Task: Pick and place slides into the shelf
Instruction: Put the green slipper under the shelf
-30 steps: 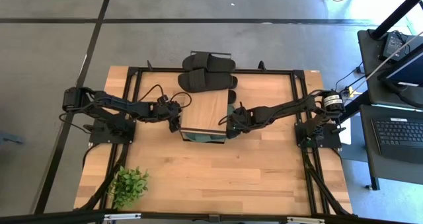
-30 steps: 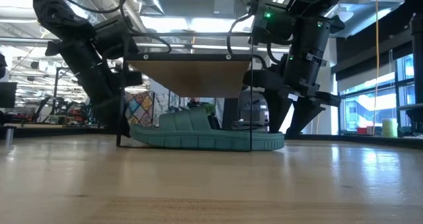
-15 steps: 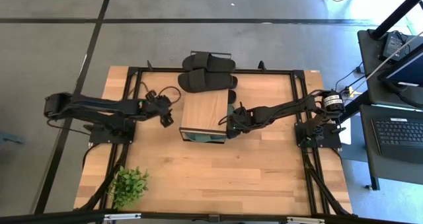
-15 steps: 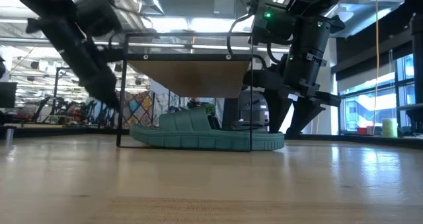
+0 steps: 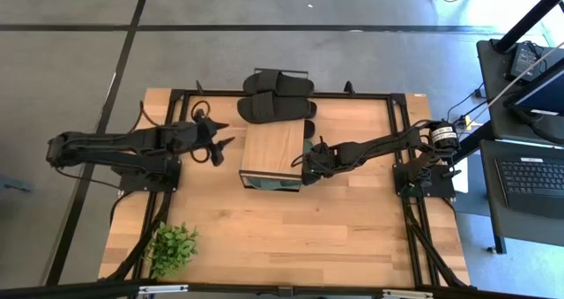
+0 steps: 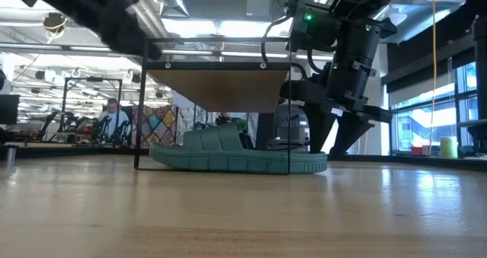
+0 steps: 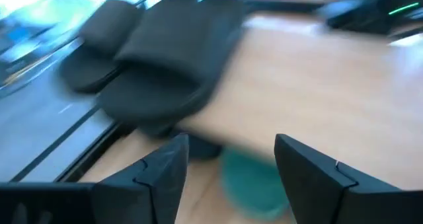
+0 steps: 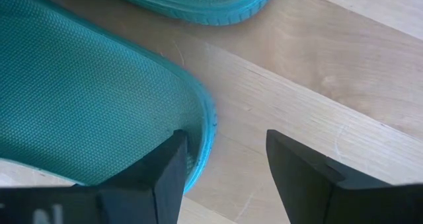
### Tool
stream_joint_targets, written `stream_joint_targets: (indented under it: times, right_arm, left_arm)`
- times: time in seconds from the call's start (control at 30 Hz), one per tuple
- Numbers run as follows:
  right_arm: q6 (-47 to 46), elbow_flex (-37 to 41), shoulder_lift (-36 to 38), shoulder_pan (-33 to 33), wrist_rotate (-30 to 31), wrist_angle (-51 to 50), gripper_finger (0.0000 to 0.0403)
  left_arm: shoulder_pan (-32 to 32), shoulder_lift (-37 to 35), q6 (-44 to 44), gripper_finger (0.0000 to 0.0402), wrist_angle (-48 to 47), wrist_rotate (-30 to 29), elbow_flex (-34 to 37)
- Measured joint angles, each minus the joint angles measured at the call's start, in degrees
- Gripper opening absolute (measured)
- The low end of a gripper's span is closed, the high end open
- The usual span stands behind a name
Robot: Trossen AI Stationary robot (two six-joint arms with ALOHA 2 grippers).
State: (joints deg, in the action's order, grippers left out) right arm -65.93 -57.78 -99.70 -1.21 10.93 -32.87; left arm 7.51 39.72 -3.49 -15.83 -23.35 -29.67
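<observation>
The shelf (image 5: 275, 149) stands mid-table, a light plank on a thin black frame. Two black slides (image 5: 275, 107) (image 5: 280, 82) lie side by side at its far end, also in the left wrist view (image 7: 158, 59). Green slides (image 6: 236, 155) rest sole-down on the table under the plank. One pokes out at the near side (image 5: 269, 183). My left gripper (image 5: 220, 133) hangs open above the table, left of the shelf, holding nothing. My right gripper (image 5: 307, 167) is open and low at the shelf's right side, astride one green slide's rim (image 8: 206, 128). My right gripper points steeply down at the end of a green slide (image 8: 86, 98). One finger (image 8: 162, 178) stands over the footbed just inside the rim, the other (image 8: 301, 178) over bare table. Whether either finger touches the slide I cannot tell.
A small potted plant (image 5: 172, 246) stands at the near left corner. Black frame rails (image 5: 176, 105) run along the table's edges. Bare wood (image 5: 291, 237) stretches between the shelf and the near edge. A person (image 6: 112, 121) shows far off in the room.
My left gripper has risen well above the table and tipped up nearer to level. In the low view it has climbed to the picture's top. It stays open. The slides and shelf have not moved.
</observation>
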Motion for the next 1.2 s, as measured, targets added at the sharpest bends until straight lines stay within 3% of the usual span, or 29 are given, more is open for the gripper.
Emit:
stream_joint_targets:
  times: [0.17,0.6,1.2]
  right_arm:
    - [0.00,0.02,0.02,0.00,0.01,0.13,0.0204]
    - [0.08,0.04,0.02,0.02,-0.74,0.36,0.0204]
    - [-1.09,0.04,0.71,0.02,-1.69,-0.48,0.0204]
  left_arm:
    - [-1.75,2.13,2.55,0.0217,7.87,9.31,-0.07]
    - [-2.39,16.12,2.66,0.0217,13.51,9.37,-0.02]
    - [-2.40,18.03,1.91,0.0217,11.40,9.30,-0.18]
